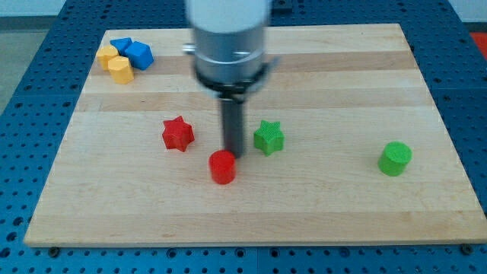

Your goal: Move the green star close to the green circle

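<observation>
Blue perforated bench framed the pale wooden board (426, 91) on which I worked, and having no claw that could open or close, only a rod, I had my tip (231, 154) down on the wood just above the red cylinder (222, 167); whether it touched that block I could not quite tell, since the rod was a little blurred. On the view's right of the rod sat the green star (268, 138), near it but apart, which put me on the side fit for pushing it rightward. The green circle (395, 158) stood well apart toward the view's right, slightly lower, so I judged most of the journey was left. The red star (178, 133) lay on the view's left of the rod, off the line. In the top-left corner huddled two blue blocks (132, 52) and two yellow blocks (114, 63), touching, far from any of this.
</observation>
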